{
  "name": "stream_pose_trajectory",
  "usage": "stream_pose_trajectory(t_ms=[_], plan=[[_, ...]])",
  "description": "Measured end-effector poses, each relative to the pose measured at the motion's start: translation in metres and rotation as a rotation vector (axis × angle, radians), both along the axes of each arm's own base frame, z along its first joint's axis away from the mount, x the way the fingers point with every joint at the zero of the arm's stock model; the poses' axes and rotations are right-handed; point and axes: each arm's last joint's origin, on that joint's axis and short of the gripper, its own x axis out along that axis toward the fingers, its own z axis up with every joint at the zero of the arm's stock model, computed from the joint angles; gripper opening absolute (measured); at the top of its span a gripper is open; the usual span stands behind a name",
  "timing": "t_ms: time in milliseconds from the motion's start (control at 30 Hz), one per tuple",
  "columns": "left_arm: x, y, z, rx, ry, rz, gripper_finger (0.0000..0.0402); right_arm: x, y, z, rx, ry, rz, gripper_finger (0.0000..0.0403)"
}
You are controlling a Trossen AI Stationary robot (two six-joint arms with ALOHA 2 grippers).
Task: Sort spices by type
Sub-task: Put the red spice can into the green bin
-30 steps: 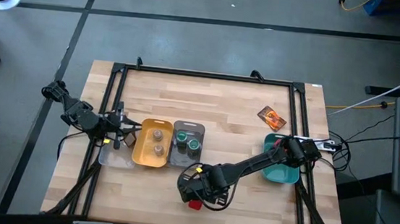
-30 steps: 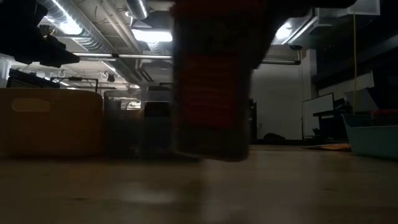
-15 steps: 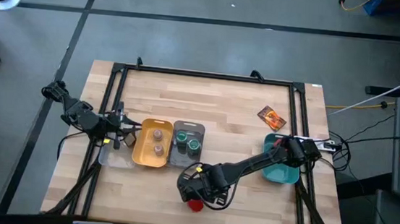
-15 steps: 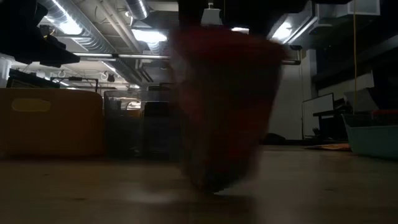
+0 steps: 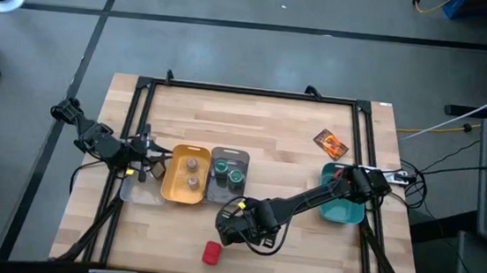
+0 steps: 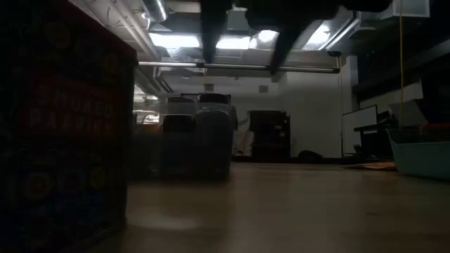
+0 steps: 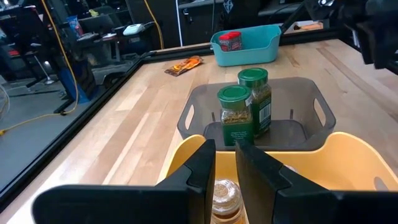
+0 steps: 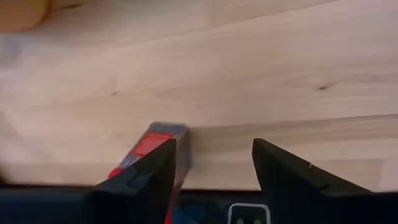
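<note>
Spice sort is abt 3/4 done imo. Two tan jars (image 5: 191, 171) sit in the yellow tray (image 5: 171, 186), two green-lid jars (image 7: 244, 107) in the grey tray (image 7: 323, 112), one red box (image 7: 229, 42) already in the teal tray (image 7: 269, 38) on the right side.

Step in hand: the 2nd red box (image 5: 211, 254). It's lying loose on the surface near the front edge, just left of and below the right claw (image 5: 228, 231), not in any tray. Right claw hangs over the surface w/ jaws apart and nothing between them; in its wrist view the box shows past one finger, not gripped. Looks like a missed or dropped pick, but that's my guess.

Next move prob needs the right claw to shift over the box, line up w/ its narrow sides, pinch, then carry it to the teal tray. Orange packet (image 5: 331, 143) near the back right still loose too.

Left claw (image 7: 224, 163) waits over the yellow tray, jaws nearly together, holding nothing.

Writing: low view shows the box up close, reads something like "SMOKED PAPRIKA", dim tho. Jar labels unreadable.
</note>
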Motion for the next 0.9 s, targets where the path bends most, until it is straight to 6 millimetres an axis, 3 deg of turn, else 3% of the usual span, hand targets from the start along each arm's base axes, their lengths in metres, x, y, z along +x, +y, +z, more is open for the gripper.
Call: stream_pose_trajectory(t_ms=[300, 533, 900], plan=[[0.000, 0.000, 0.000, 0.000, 0.000, 0.000, 0.0056, 0.014, 0.006, 0.010, 0.071, -0.170, 0.023, 0.0233], [0.000, 0.000, 0.000, 0.000, 0.000, 0.000, 0.0056, 0.022, 0.010, 0.016, 0.125, -0.266, -0.019, 0.0278], [0.000, 0.000, 0.000, 0.000, 0.000, 0.000, 0.0056, 0.028, 0.012, 0.007, 0.092, -0.311, 0.073, 0.0334]])
